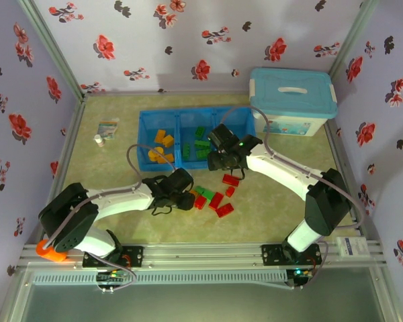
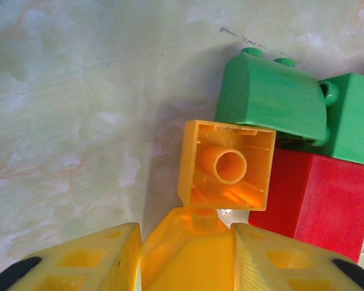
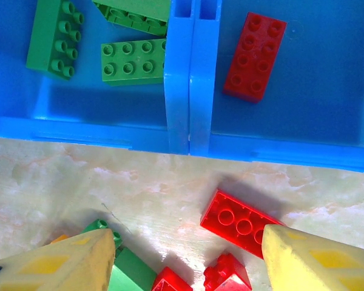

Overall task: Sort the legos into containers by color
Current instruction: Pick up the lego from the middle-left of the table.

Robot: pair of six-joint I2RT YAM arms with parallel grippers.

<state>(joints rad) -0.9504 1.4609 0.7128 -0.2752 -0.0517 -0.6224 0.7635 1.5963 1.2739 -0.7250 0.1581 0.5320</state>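
The blue tray (image 1: 235,119) has three containers: yellow legos (image 1: 161,149) lie in the left one, green legos (image 1: 200,144) in the middle, and a red lego (image 3: 255,56) in the right. Loose red legos (image 1: 225,209) and green ones lie on the table in front of it. My left gripper (image 1: 185,198) is down in this pile, shut on a yellow lego (image 2: 188,254). That lego touches a second, hollow-side-up yellow lego (image 2: 227,165), which sits beside a green lego (image 2: 270,100) and a red lego (image 2: 318,203). My right gripper (image 3: 188,242) hangs open and empty by the tray's front wall (image 3: 182,91), over a flat red lego (image 3: 239,221).
A white storage box with a light-blue lid (image 1: 292,100) stands at the back right, touching the tray. A small white bottle (image 1: 99,140) and a packet (image 1: 108,127) lie left of the tray. Floral walls close in three sides.
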